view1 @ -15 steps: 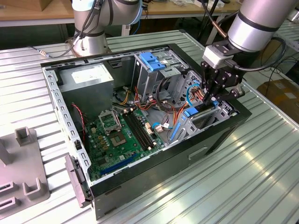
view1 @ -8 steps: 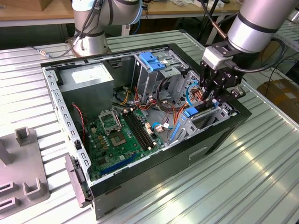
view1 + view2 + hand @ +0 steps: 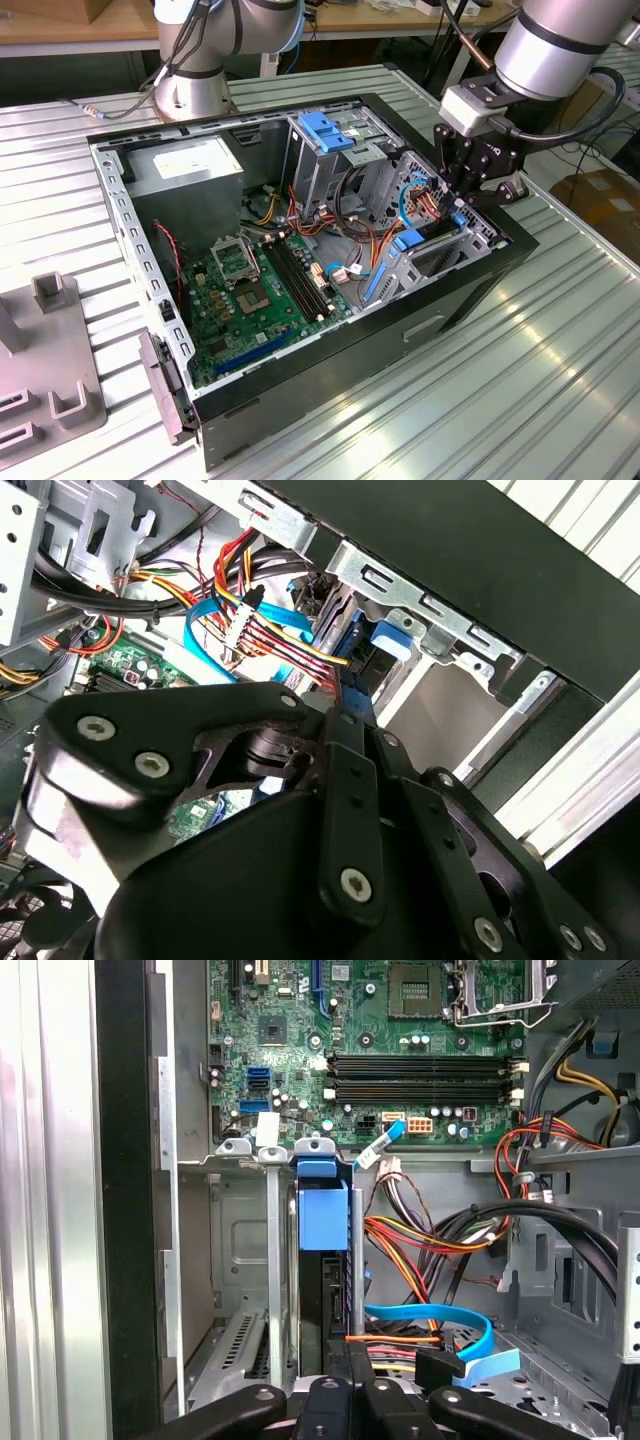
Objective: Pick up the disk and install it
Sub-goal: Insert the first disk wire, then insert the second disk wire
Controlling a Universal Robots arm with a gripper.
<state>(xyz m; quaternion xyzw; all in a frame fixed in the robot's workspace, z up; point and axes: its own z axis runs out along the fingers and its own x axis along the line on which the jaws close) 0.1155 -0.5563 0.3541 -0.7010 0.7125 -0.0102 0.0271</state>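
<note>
First wrist view: the disk (image 3: 322, 1222) stands edge-on in its bay slot, my claw (image 3: 350, 1385) closed on its rear edge. I judge installation underway; next calls for a straight, aligned push home.

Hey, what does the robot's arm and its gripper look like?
The arm is silver-grey tube with dark joint bands and a pale grey block at the wrist. A black cable loops beside it. The gripper is black, built of flat linkage bars joined by silver screws, seen close in the second wrist view.
</note>
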